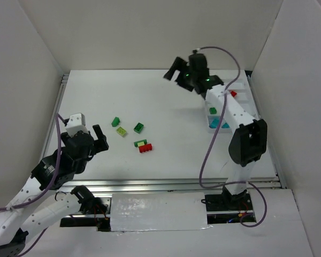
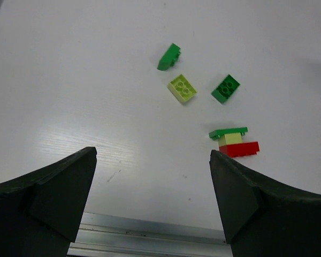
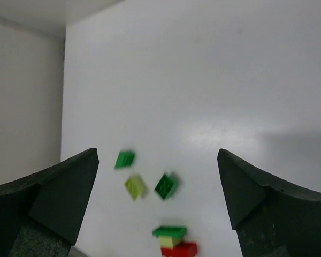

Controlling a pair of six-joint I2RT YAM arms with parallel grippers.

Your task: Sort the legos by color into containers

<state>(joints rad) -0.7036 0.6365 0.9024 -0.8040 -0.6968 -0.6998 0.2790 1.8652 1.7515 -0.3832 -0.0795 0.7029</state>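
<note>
Between picks, I judge: right gripper [image 3: 158, 160] gapes empty (left gripper [image 2: 152, 155] too). Next, descend onto the small dark-green studded plastic brick [image 3: 166, 186] ahead, between its fingers.

- White tray [image 1: 244, 98]: cyan bricks [image 1: 214, 112] at its left side, one red piece [image 1: 233, 93] farther right.
- Left of the tray, well apart: red brick [image 2: 239, 149] touching a green plate [image 2: 228, 131] stacked on a pale yellow brick [image 2: 230, 140].
- Farther left: dark green brick [image 1: 138, 127], yellow-green brick [image 1: 121, 131], tilted green brick [image 1: 115, 121].

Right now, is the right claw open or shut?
Open. The right claw holds nothing; its two dark fingers stand far apart in the wrist view.
</note>
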